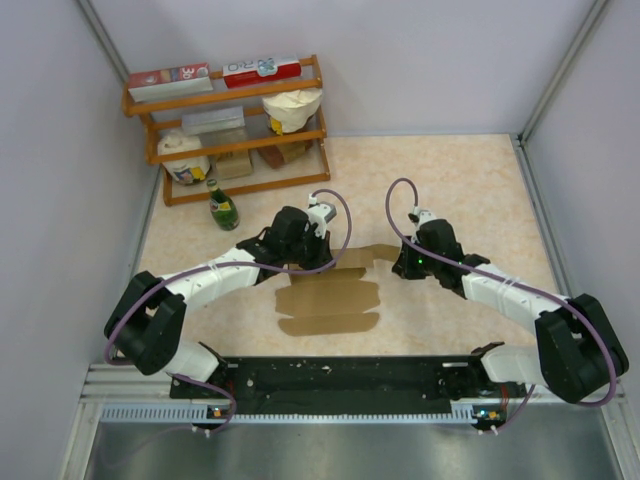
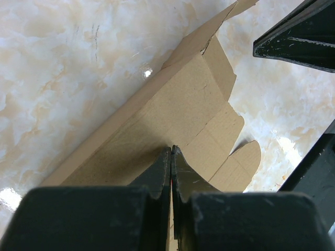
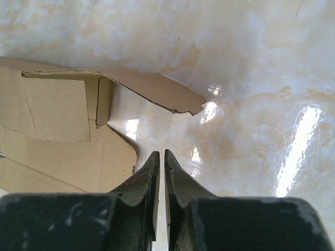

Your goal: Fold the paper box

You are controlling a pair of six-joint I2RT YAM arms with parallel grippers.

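Your left gripper has its fingers pressed together, tips over the upper-left panel of the plain brown die-cut cardboard paper box; can't tell if they touch it. You see the box lying mostly flat on the cream marbled tabletop, btw both arms, w/ one far-right flap lifted. Your right gripper sits just beside that flap, fingers nearly together, nothing in the slim gap.

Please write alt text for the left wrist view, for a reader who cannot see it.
The left gripper, jaws shut, points down at a brown cardboard box, its tips at the middle of the box. The box, not yet folded up, lies slantwise on a shiny marble-patterned table, its scalloped side to the right. Black arm parts show at the right edge.
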